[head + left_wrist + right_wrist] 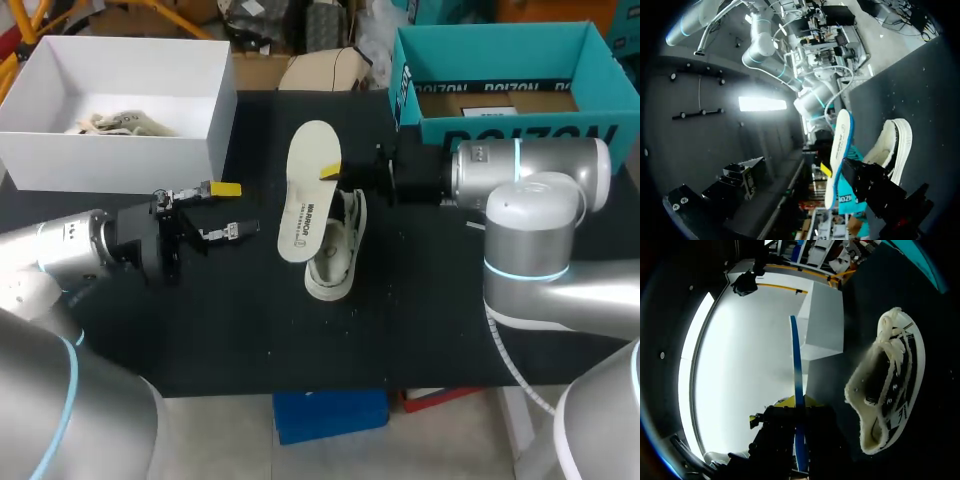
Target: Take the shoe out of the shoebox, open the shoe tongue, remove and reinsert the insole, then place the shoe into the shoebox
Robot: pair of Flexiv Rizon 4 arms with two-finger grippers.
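— In the middle of the desk lies the shoe, with the insole held up above it, out of the shoe. What grips it?

— The right pincer, closed on the insole's edge near its middle. In the right wrist view the insole runs edge-on straight out from between the fingers. The left pincer stands wide apart, holding nothing, well clear of the shoe.

— So I'd judge reinsertion is the step. How to do it well?

— Line the insole up with the shoe's length and feed the toe end into the mouth first. I cannot tell which end that is. Then slide it in at a shallow slant. The grip is near the middle, so the leading end may flex and catch on the fleecy lining or the laces.

— The shoe looks light, so it could skid.

— Then the left pincer ought to pin the heel or hold the tongue back first. The white shoebox sits at the desk's far left.
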